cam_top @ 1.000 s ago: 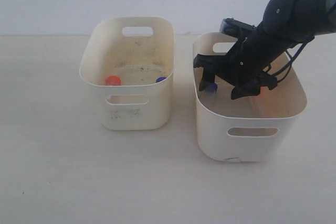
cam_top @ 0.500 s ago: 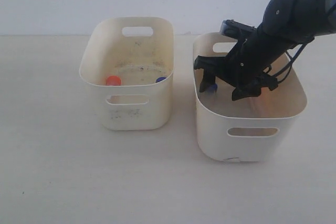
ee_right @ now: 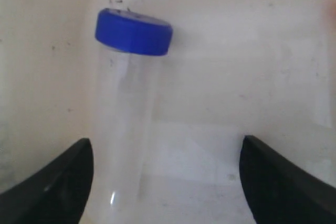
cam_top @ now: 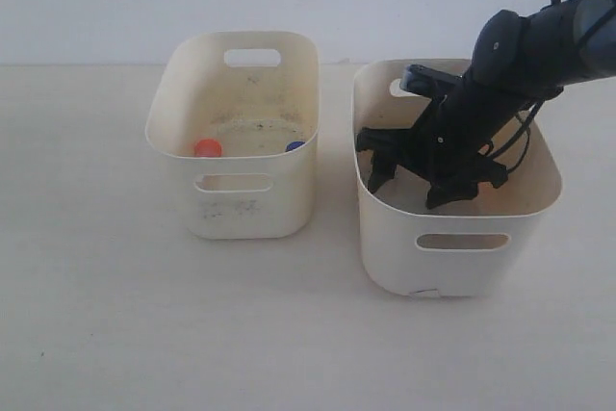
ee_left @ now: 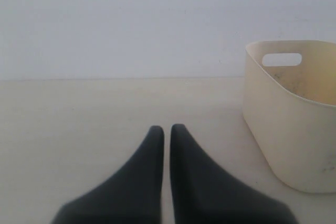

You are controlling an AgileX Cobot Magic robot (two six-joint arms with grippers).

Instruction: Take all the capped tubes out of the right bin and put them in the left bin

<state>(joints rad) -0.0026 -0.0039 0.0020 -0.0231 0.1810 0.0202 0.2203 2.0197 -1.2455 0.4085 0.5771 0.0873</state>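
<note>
Reaching down inside the right bin (cam_top: pixel 452 267), my right gripper (cam_top: pixel 404 192) is open. In the right wrist view a clear capped tube with a blue cap (ee_right: pixel 128 103) lies on the bin floor between the spread fingers of the right gripper (ee_right: pixel 166 145), close to one finger (ee_right: pixel 68 177) and apart from the other. In the exterior view the arm hides this tube. The left bin (cam_top: pixel 250 209) holds an orange-red cap (cam_top: pixel 207 147) and a blue cap (cam_top: pixel 295 145). My left gripper (ee_left: pixel 166 128) is shut and empty over the table, beside the left bin (ee_left: pixel 294 114).
The two bins stand side by side on a pale table (cam_top: pixel 115 315), with a narrow gap between them and a white wall behind. A sliver of orange-red (ee_right: pixel 333 9) shows at the edge of the right wrist view.
My right gripper has sunk deeper into the right bin, jaws still wide. The blue cap seen beside it earlier is now hidden behind the arm in the exterior view.
</note>
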